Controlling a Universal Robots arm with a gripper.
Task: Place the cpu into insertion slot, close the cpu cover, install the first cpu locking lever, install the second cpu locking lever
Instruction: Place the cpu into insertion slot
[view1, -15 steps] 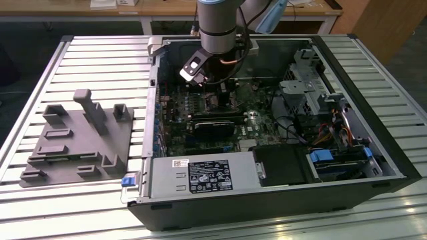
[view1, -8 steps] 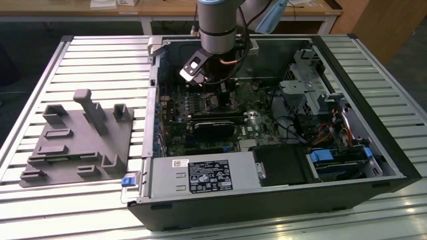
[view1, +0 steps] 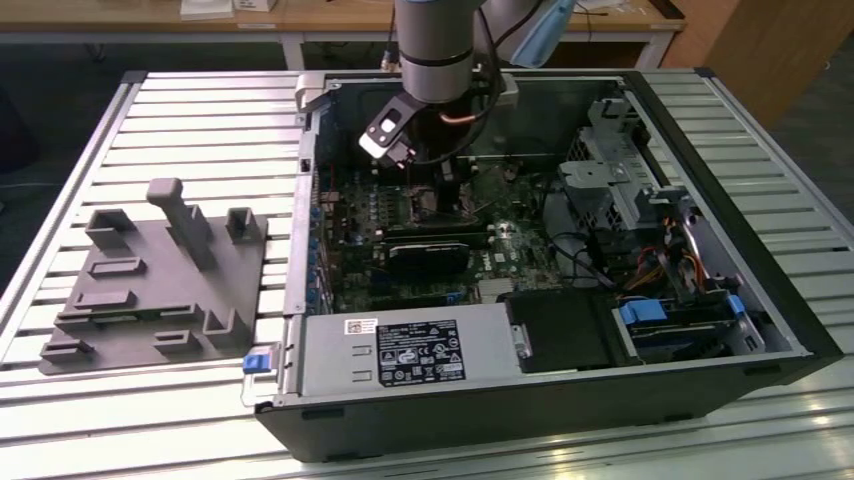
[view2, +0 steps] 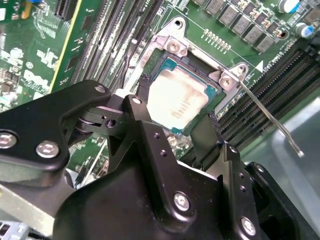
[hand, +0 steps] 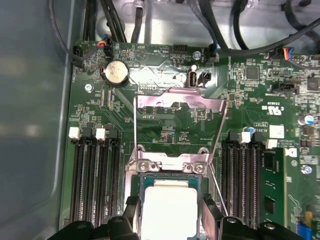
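Observation:
The cpu (hand: 167, 212), a square chip with a silvery top, sits at the insertion slot (hand: 136, 200) on the green board. My gripper (hand: 170, 215) straddles it with one black finger on each side. In the second wrist view the cpu (view2: 177, 102) lies level between the fingers (view2: 212, 127) of the gripper (view2: 177, 107). The cpu cover (hand: 165, 101), a thin grey frame, is swung back open beyond the slot. Two thin locking levers (hand: 135, 130) (view2: 270, 117) stand released at its sides. In the exterior view the gripper (view1: 434, 192) hangs inside the open case.
Rows of memory slots (hand: 95, 175) flank the socket, and a coin battery (hand: 115, 73) lies beyond the cover. A black module (view1: 427, 250), the power supply (view1: 400, 355) and a drive cage (view1: 614, 175) crowd the case. A grey fixture (view1: 147, 280) stands on the table at the exterior view's left.

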